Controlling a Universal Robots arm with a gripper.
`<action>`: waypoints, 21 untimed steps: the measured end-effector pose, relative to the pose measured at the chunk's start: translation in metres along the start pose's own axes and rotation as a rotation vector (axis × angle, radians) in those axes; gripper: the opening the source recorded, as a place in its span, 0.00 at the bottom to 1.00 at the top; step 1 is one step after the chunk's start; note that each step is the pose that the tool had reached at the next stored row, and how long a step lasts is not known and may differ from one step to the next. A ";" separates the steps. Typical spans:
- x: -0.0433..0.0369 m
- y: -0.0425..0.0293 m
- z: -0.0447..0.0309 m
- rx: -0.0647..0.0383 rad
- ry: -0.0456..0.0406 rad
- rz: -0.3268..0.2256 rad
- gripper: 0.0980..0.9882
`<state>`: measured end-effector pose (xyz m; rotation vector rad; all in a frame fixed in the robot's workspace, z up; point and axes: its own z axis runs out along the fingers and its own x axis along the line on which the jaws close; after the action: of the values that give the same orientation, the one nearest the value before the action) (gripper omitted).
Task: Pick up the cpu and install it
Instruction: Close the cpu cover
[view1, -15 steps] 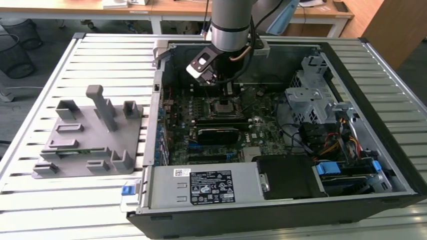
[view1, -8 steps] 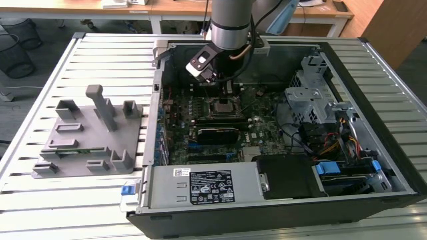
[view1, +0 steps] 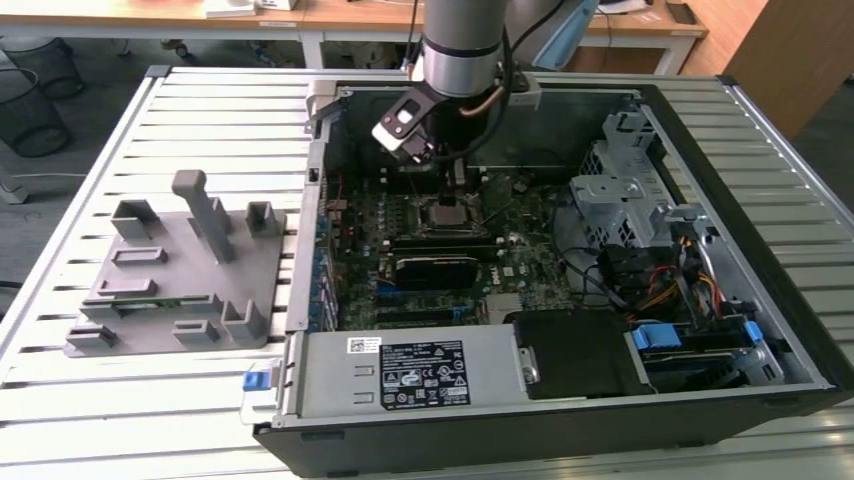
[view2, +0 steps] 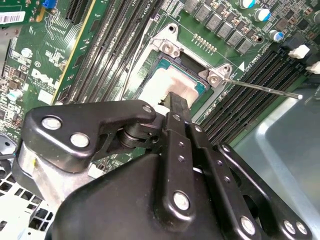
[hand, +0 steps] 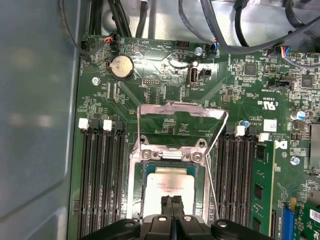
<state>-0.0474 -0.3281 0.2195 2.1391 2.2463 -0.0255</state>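
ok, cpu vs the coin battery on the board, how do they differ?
Shape: the cpu is square; the coin battery is round.
Size: the cpu is clearly larger than the coin battery.
Place: the cpu lies in the open socket under the gripper; the coin battery sits near the board's edge, clear of the gripper.
Both have silvery tops and lie flat on the green motherboard.

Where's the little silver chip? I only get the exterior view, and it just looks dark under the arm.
Observer: In the first wrist view, the cpu lies flat in the socket, directly under the gripper, whose fingertips are closed together.
Operator: Is the metal lid closed over it?
Observer: No. The retention frame is swung up and open, away from the chip's top.
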 end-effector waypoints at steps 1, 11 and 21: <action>0.0000 0.0000 -0.0009 0.000 0.0000 0.000 0.01; -0.0004 0.0002 -0.0109 0.000 0.0000 0.000 0.01; -0.0012 0.0005 -0.0315 0.000 0.0001 0.000 0.01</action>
<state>-0.0473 -0.3280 0.2510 2.1391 2.2464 -0.0254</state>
